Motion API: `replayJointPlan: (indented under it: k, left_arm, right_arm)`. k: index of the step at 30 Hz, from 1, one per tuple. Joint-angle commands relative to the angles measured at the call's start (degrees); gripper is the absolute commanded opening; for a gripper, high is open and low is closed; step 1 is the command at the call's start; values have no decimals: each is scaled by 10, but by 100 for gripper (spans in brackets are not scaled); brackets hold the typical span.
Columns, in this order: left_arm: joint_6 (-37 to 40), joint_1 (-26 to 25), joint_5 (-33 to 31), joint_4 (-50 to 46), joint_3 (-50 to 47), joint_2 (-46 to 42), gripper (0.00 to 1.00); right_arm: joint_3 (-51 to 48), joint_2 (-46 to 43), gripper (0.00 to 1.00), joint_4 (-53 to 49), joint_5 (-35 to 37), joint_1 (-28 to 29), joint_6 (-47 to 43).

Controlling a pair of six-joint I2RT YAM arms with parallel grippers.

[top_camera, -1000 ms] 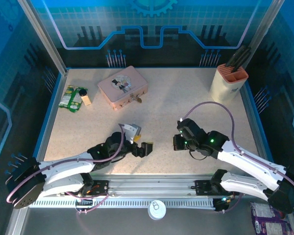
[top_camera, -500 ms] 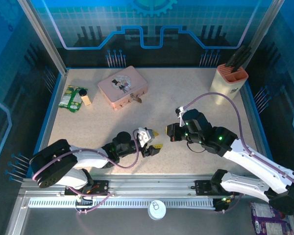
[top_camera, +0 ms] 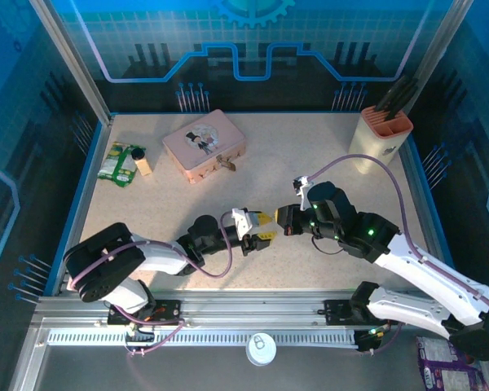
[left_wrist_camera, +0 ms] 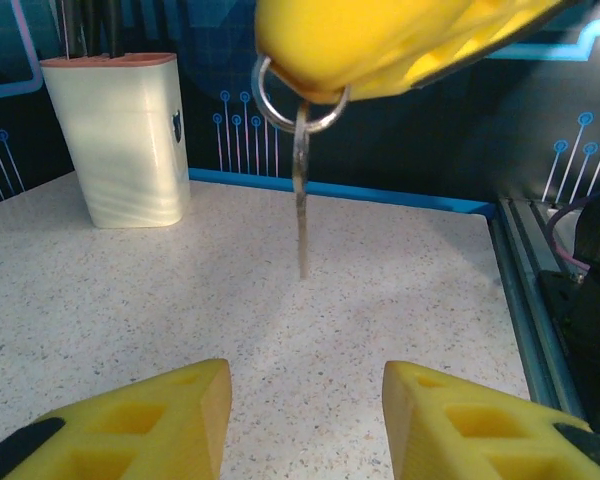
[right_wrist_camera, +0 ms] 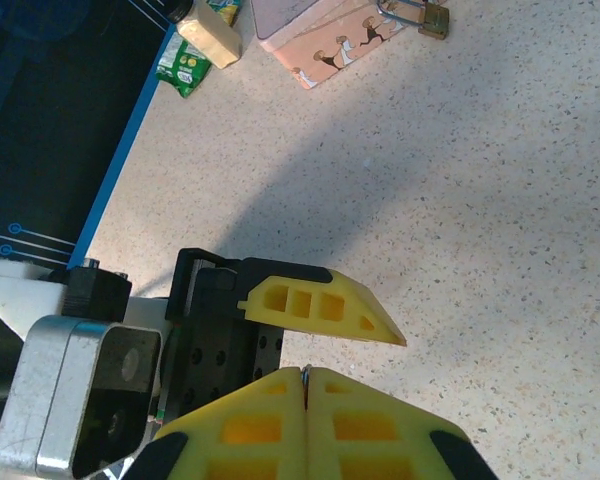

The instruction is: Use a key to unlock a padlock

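Yellow-fingered right pincer (right_wrist_camera: 306,375) clamped on thin silvery metal key (left_wrist_camera: 301,210), dangling in left wrist view; left pincer (left_wrist_camera: 305,370) apart. Right wrist view: tiny brass padlock (right_wrist_camera: 435,18).

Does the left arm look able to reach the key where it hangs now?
Probably yes. The key hangs free from its ring, pinched in the shut right gripper, just ahead of the left gripper, whose jaws stand apart. Nothing lies between them.
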Motion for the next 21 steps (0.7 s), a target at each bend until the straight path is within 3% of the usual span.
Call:
replayJointPlan:
  k: [1,11,21]
  left_arm:
    - [-16,5,12,48,13,8,42]
    - [-22,8,9,63,13,14,37]
    - [-26,9,14,79,6,15,25]
  right_arm:
    - [-9,-4,0,17,-14,1,10]
    - [-21,-2,0,28,-16,5,20]
    - [-26,2,0,33,-14,6,23]
